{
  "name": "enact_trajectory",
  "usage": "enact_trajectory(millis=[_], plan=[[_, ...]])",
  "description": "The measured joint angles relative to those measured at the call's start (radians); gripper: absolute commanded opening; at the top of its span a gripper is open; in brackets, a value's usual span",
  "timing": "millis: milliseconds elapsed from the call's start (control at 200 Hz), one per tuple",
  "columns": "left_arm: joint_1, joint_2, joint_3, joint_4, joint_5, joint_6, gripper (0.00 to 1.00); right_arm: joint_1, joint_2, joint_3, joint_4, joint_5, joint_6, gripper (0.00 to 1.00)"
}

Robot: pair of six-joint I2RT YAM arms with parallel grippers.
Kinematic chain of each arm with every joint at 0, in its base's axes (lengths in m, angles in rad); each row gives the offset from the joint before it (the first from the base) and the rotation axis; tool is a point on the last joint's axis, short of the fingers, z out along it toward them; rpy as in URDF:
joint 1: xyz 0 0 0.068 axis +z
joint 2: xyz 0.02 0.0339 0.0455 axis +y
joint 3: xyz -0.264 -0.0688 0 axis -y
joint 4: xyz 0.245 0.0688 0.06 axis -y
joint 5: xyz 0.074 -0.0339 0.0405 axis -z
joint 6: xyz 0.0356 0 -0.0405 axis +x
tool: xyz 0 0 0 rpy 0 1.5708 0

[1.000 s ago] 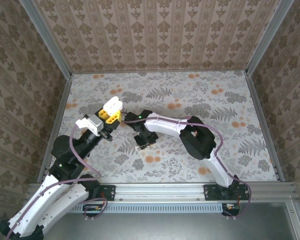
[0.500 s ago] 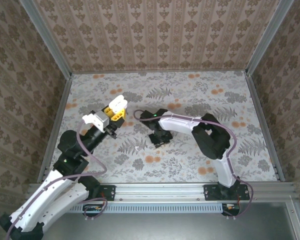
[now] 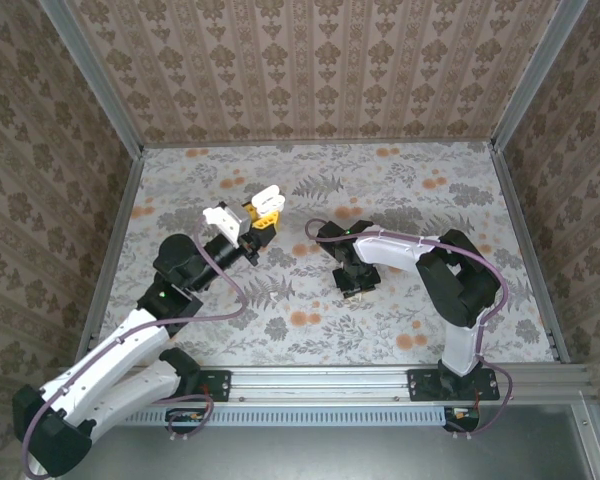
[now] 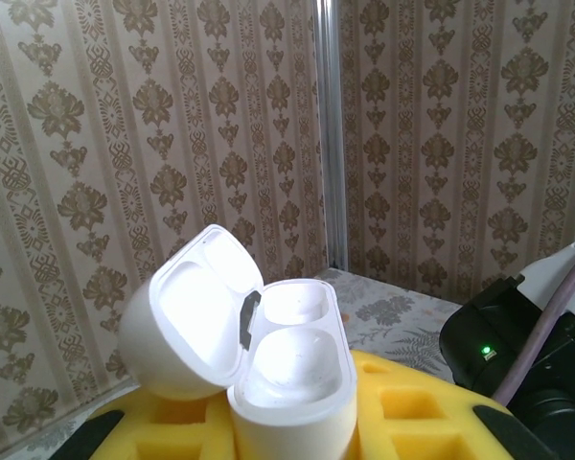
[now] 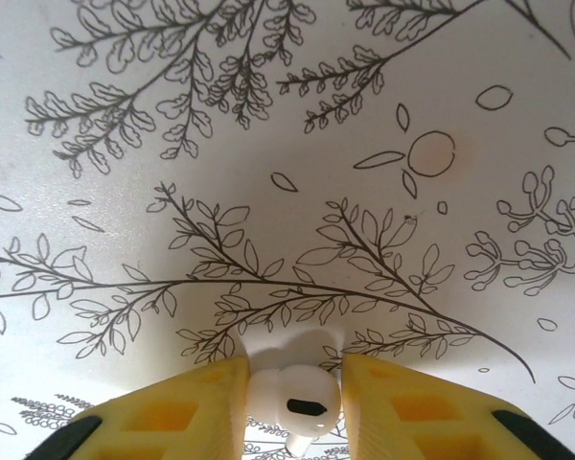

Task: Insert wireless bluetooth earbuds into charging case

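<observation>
The left gripper [image 3: 256,216] is found clenched on the case [image 4: 289,369], which is held upright between its yellow fingers [image 4: 412,412] and raised off the tabletop [image 5: 268,134]. The lid [image 4: 187,326] is swung open to the left of the gripper's centre line, and two white wells are exposed. The right gripper [image 3: 355,284] is found grasping one white earbud [image 5: 292,391], pinched between its fingertips. It is pointed down at the tabletop, and contact cannot be determined. The two grippers are well apart.

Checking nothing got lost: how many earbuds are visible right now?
2: a white earbud pinched in the right gripper. A second one lies on the tabletop between the two grippers.
</observation>
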Motion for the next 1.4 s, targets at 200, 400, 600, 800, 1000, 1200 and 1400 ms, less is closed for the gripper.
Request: enact_trajectory(millis=[200,400,600,800,1000,1200,1400], plan=[[0.000,0.002,0.000,0.009,0.001,0.000,0.25,-0.002,0.001,0.001,-0.002,0.000,0.012,0.37],[0.000,0.000,0.000,0.008,0.001,0.000,0.25,-0.005,0.002,0.001,-0.002,-0.002,0.031,0.37],[0.000,-0.007,0.000,0.008,0.001,0.000,0.25,-0.019,0.002,-0.002,0.002,-0.027,0.068,0.37],[0.001,-0.010,0.000,0.007,0.000,0.000,0.25,-0.032,-0.005,-0.011,0.011,-0.047,0.084,0.37],[0.006,-0.010,0.000,0.004,0.000,0.000,0.24,-0.034,-0.007,-0.014,0.016,-0.051,0.084,0.37],[0.006,-0.010,0.000,0.004,0.001,0.000,0.25,-0.037,-0.018,-0.022,0.020,-0.051,0.083,0.38],[0.006,-0.008,0.000,0.004,0.001,0.000,0.25,-0.051,-0.045,-0.038,0.029,-0.050,0.082,0.39]])
